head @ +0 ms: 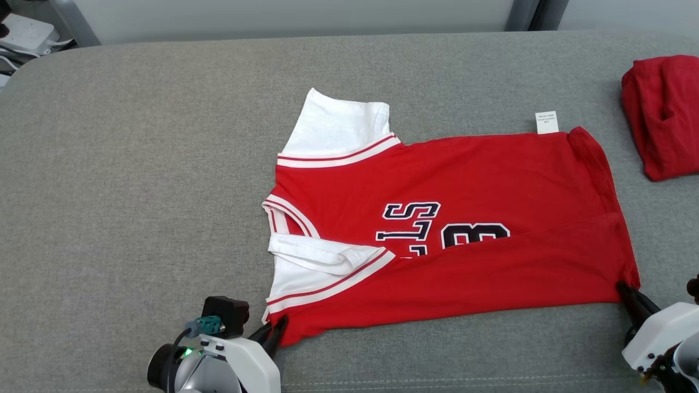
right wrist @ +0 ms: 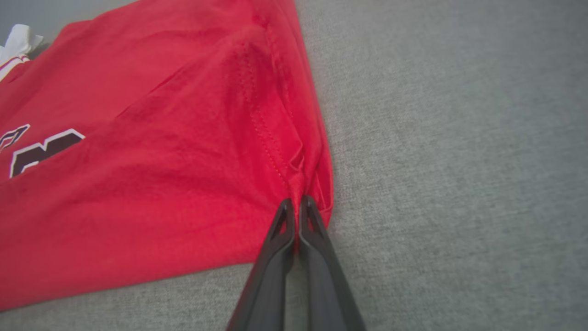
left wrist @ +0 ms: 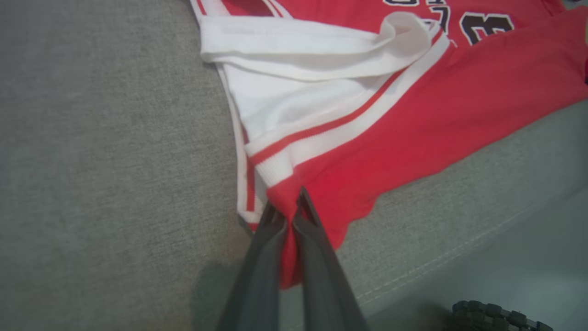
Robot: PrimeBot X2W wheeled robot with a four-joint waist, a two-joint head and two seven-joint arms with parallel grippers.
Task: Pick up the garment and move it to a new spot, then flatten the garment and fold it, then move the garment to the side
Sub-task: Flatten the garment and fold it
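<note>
The garment is a red jersey with white sleeves, striped trim and dark lettering. It lies spread across the grey cushion, its near long edge folded up over part of the lettering. My left gripper is shut on the garment's near left corner, by the striped sleeve; in the left wrist view red cloth is pinched between its fingers. My right gripper is shut on the near right corner, at the hem; in the right wrist view the hem bunches into the fingertips.
A second red cloth lies bunched at the far right of the grey cushion. A small white label sticks out at the jersey's far edge. The cushion's front seam runs nearer to me than my gripper fingertips.
</note>
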